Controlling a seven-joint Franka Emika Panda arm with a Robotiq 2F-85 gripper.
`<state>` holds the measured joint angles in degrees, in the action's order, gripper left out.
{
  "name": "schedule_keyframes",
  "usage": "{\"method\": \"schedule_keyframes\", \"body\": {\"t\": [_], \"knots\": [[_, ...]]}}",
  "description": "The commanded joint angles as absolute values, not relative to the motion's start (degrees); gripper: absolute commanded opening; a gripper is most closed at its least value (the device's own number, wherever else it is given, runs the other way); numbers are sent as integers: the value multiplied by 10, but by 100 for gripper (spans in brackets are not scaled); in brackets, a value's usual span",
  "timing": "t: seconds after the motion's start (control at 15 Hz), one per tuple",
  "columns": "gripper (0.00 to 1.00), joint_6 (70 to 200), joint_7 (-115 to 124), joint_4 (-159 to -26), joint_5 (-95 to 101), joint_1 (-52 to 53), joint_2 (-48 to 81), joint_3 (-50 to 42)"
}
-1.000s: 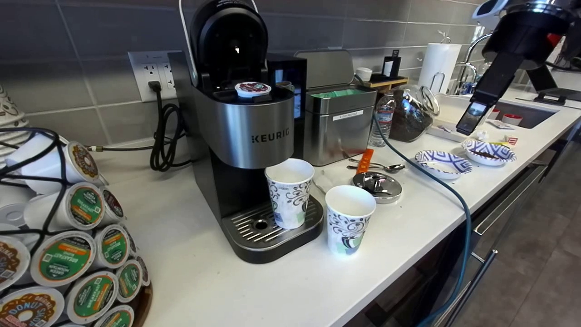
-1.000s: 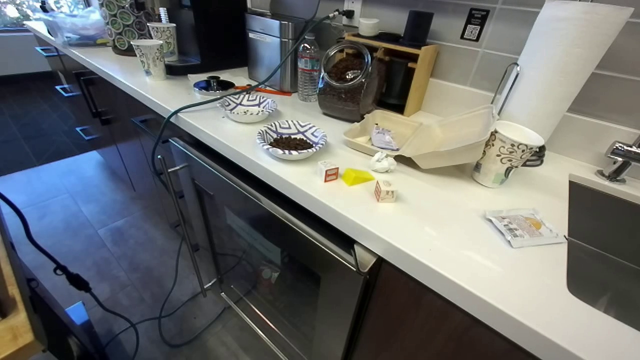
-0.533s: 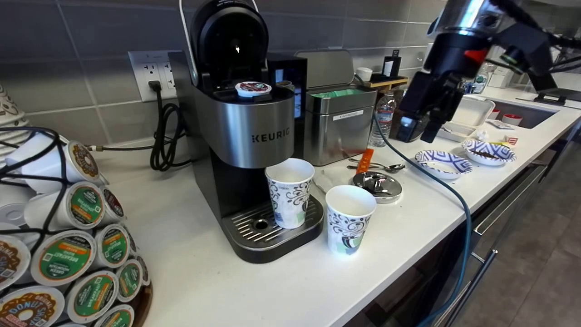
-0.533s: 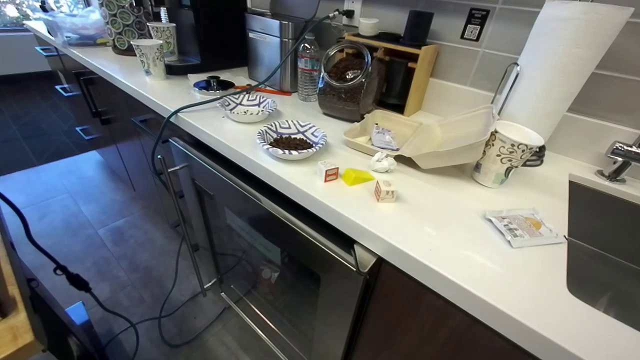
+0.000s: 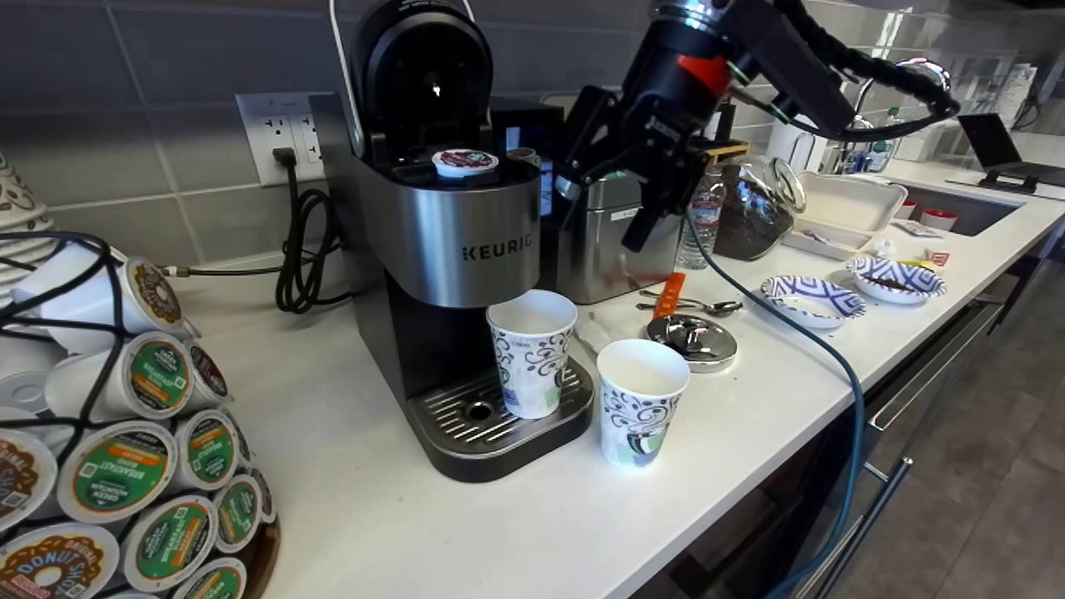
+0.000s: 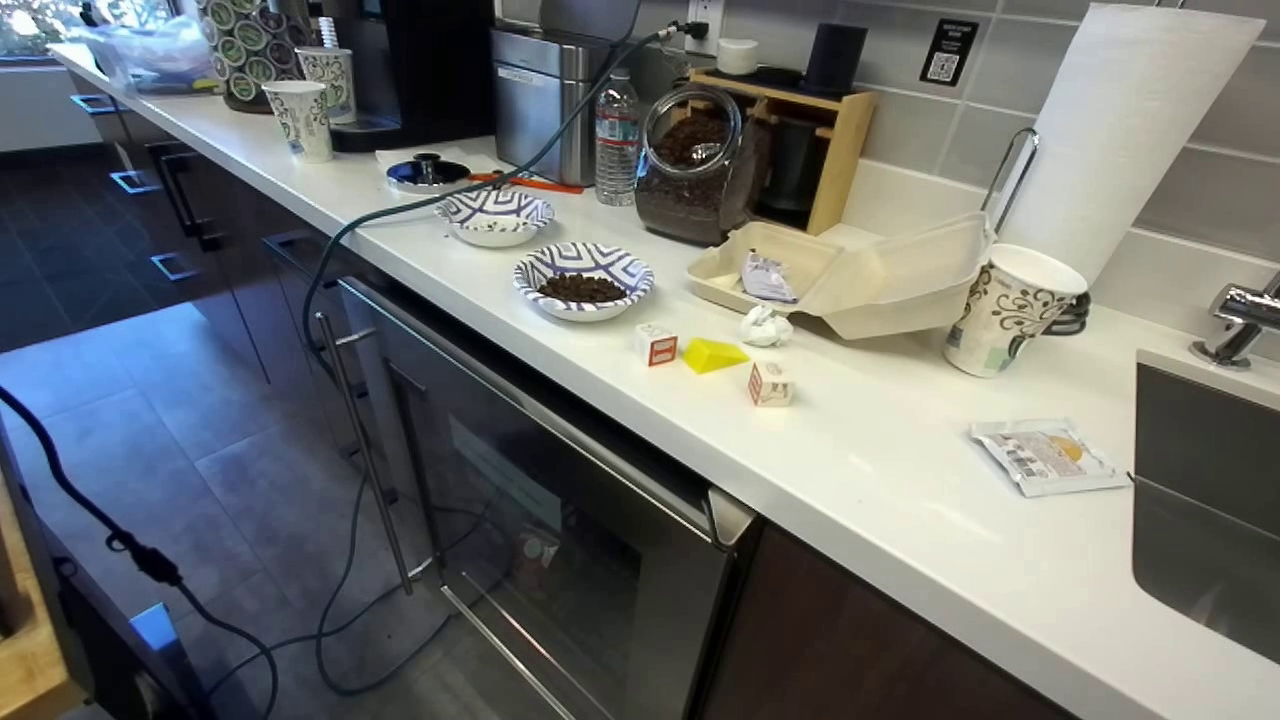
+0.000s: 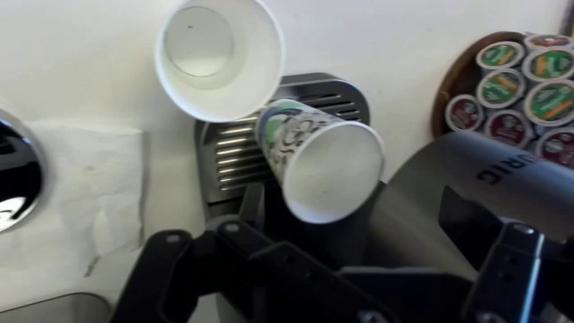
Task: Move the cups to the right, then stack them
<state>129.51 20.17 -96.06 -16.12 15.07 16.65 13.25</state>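
Note:
Two white paper cups with a blue-green pattern stand upright. One cup [image 5: 534, 374] stands on the drip tray of the coffee machine [image 5: 466, 241]. The other cup [image 5: 639, 408] stands on the counter just beside that tray. Both also show in an exterior view, the counter cup [image 6: 300, 122] in front of the tray cup [image 6: 332, 80]. In the wrist view the tray cup [image 7: 334, 172] and the counter cup [image 7: 219, 58] are seen from above, both empty. My gripper [image 5: 606, 213] is open and empty, above and behind the cups, beside the machine's head; its fingers [image 7: 358, 208] are wide apart.
A metal bin [image 5: 611, 258], a water bottle [image 5: 703, 216] and a round metal lid [image 5: 692, 339] stand behind the cups. A cable [image 5: 799, 333] crosses the counter to its front edge. Coffee pods [image 5: 125, 466] fill a rack. Another patterned cup [image 6: 1010, 310] stands by the paper towels.
My gripper has moved from the far right of an exterior view leftward to beside the coffee machine, and now shows its fingers spread. The cups have not moved.

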Motion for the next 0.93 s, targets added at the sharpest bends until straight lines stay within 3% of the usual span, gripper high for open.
{"method": "schedule_keyframes", "body": {"t": [0.0,0.87], "knots": [[100,1322,185,-937,-224,147,195,146],[100,1277,297,-955,-174,147,208,85]]}}
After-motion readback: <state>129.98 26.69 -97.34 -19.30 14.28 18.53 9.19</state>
